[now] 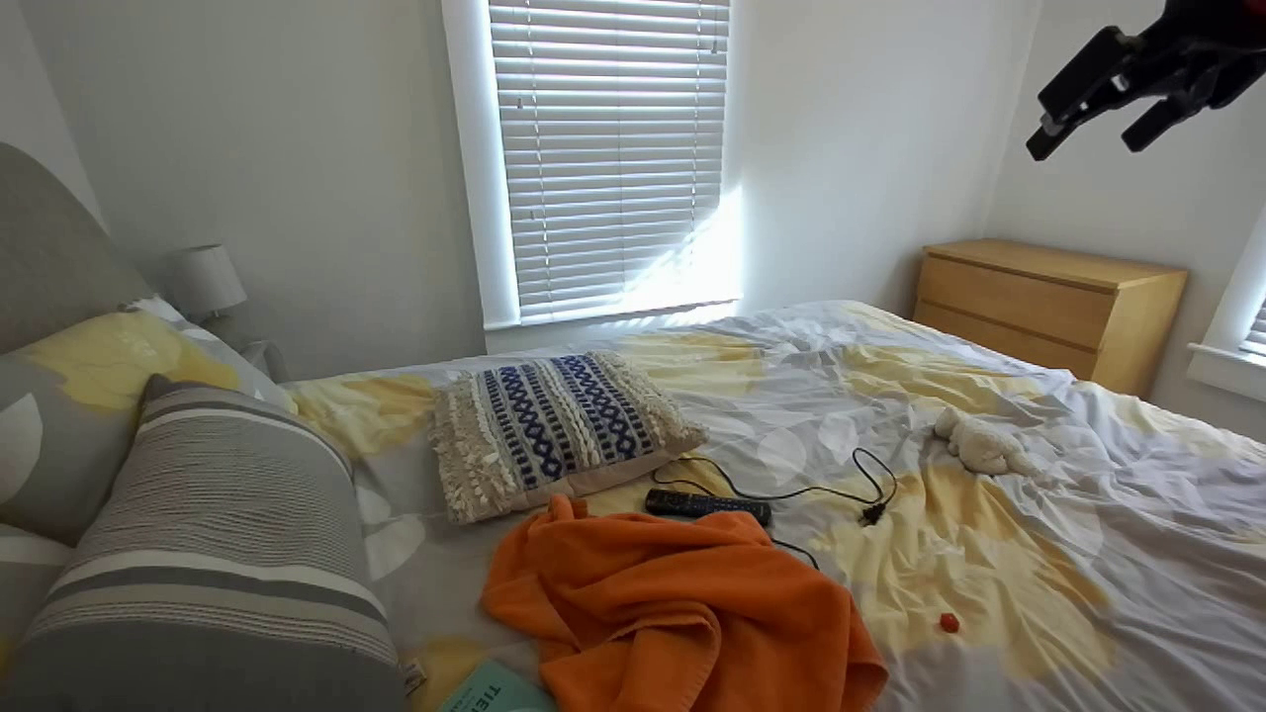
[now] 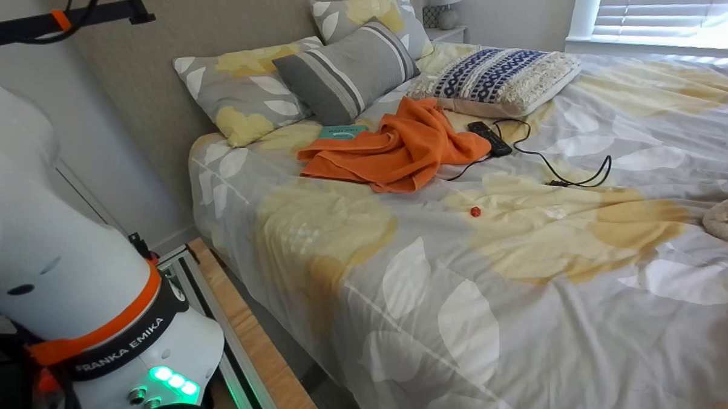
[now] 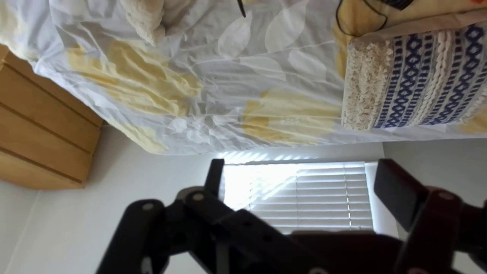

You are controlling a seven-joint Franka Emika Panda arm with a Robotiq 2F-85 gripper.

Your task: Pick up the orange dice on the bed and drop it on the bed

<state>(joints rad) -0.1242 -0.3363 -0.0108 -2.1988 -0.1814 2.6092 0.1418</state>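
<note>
The small orange-red dice [image 1: 949, 622] lies on a yellow flower print of the bed [image 1: 1108, 524]. It also shows in an exterior view [image 2: 475, 211], on the bed [image 2: 367, 289] in front of the orange cloth. The dice is not visible in the wrist view. My gripper [image 1: 1093, 143] is high in the air above the bed, far from the dice. In the wrist view the gripper [image 3: 300, 165] has its fingers wide apart with nothing between them. The wrist picture stands upside down. The gripper is out of sight in the exterior view that shows the arm's base.
On the bed are an orange cloth [image 1: 682, 603], a black remote [image 1: 707, 506], a black cable [image 1: 801, 490], a fringed cushion [image 1: 564, 425], a plush toy [image 1: 984, 443], a green book [image 1: 497, 689] and a grey pillow [image 1: 218, 554]. A wooden dresser [image 1: 1029, 297] stands beyond.
</note>
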